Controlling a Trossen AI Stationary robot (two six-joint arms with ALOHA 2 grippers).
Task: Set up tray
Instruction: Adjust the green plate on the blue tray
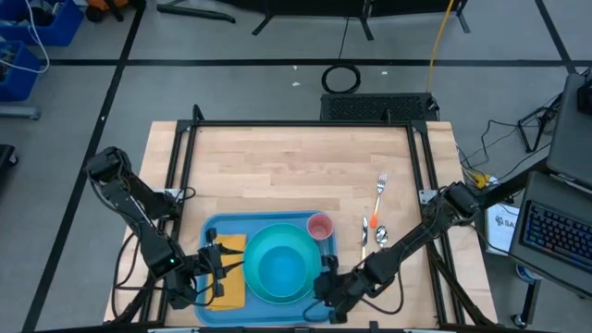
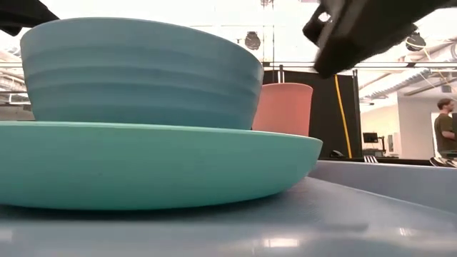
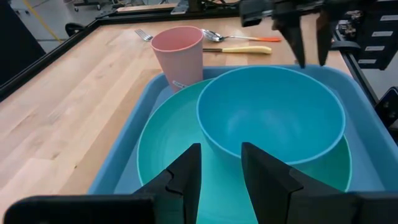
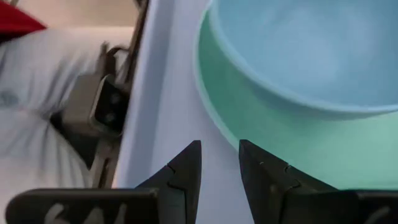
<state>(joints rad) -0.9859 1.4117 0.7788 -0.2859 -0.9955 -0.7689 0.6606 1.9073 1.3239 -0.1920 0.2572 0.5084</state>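
Note:
The blue tray (image 1: pixel 215 227) lies at the table's near edge. On it sits a turquoise plate (image 1: pixel 254 245) with a blue bowl (image 1: pixel 285 270) standing in it. A pink cup (image 1: pixel 319 226) stands upright in the tray's far right corner, and a yellow napkin (image 1: pixel 236 245) lies on its left part. My left gripper (image 3: pixel 221 155) is open, level over the plate's left rim (image 3: pixel 155 143), pointing at the bowl (image 3: pixel 270 115). My right gripper (image 4: pixel 217 152) is open over the tray's floor (image 4: pixel 161 93), beside the plate's right rim (image 4: pixel 249 118).
A fork (image 1: pixel 380 190), a spoon (image 1: pixel 380 236) and a yellow-handled knife (image 1: pixel 366 231) lie on the bare wood right of the tray. A black frame runs along the table's edges. The table's far half is bare wood. A person stands far off in the room (image 2: pixel 444 128).

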